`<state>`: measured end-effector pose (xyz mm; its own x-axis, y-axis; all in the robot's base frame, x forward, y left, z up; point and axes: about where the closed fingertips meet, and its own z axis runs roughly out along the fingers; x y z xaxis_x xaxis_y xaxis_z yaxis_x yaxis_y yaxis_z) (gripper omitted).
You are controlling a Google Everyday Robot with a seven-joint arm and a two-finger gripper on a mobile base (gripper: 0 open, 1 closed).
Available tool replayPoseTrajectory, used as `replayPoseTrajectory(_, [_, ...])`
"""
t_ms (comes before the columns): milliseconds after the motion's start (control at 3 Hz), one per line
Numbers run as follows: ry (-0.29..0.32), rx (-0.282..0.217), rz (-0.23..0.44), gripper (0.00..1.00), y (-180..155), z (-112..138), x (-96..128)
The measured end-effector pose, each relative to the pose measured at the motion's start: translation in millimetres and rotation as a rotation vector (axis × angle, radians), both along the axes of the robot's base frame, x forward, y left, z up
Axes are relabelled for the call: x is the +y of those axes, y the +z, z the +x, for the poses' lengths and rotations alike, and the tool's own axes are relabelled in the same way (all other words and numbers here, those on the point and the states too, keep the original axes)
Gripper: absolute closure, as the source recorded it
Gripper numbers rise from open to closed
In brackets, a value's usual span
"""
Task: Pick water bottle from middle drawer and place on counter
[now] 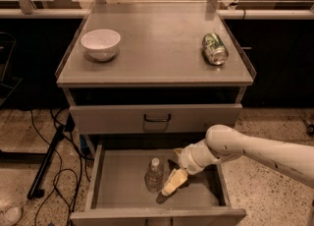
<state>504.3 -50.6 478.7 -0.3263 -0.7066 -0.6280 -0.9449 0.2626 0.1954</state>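
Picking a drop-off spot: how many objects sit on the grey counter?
2 on the counter: a white round bowl at left, a green-and-silver drink can lying at right. The gripper is in the grey metal drawer, beside the clear plastic water bottle.

Speckled floor [279, 119], blk cables [55, 183] at L, dark cabinets [29, 63] behind.

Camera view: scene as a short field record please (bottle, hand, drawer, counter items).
bottle: small clear plastic water bottle with white cap, upright on the drawer floor
drawer: wide grey metal middle drawer, pulled open
hand: cream robot hand, inside the drawer, close beside the bottle on its image-right; contact unclear
counter: flat grey counter; white bowl image-left, green-and-silver can on its side image-right
status: bottle not yet lifted
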Motion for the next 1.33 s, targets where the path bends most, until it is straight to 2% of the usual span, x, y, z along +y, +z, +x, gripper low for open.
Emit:
replayPoseTrajectory(333, [-0.003, 0.001, 0.033, 0.0, -6.4, 1.9, 10.4])
replayPoseTrajectory(1333, [0.008, 0.05, 0.093, 0.0, -32.3, -11.0, 35.3])
